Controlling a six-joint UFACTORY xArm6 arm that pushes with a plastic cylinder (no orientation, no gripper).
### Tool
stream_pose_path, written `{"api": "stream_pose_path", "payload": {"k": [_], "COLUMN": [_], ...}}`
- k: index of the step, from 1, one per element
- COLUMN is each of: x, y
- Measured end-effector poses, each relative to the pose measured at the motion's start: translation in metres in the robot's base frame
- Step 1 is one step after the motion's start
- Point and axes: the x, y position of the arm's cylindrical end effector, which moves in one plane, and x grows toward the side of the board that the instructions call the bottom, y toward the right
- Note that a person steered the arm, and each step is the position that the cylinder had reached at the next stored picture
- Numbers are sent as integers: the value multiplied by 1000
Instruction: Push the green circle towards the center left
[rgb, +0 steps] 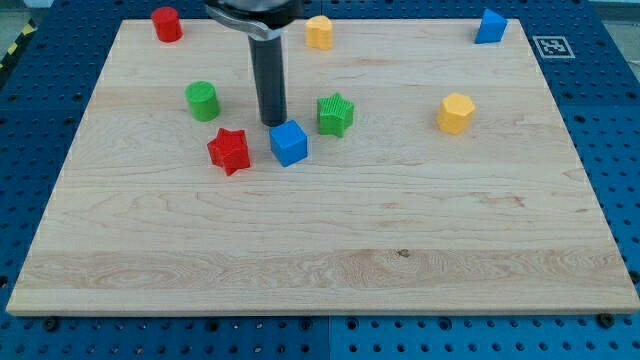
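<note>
The green circle (202, 101), a short green cylinder, stands on the wooden board (320, 250) at the upper left. My tip (273, 123) rests on the board to the right of the green circle, with a gap between them. The tip is just above the blue cube (289, 143) and left of the green star (335, 114). The red star (229, 151) lies below and between the green circle and my tip.
A red cylinder (166, 24) stands at the top left. A yellow block (318, 32) is at the top middle, a blue block (490, 26) at the top right, and a yellow hexagon (455, 113) at the right.
</note>
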Motion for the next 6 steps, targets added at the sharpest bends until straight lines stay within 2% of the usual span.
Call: {"api": "stream_pose_path", "payload": {"k": [2,3,6], "x": [-25,-36,-30], "y": [-18,-46,-105]}}
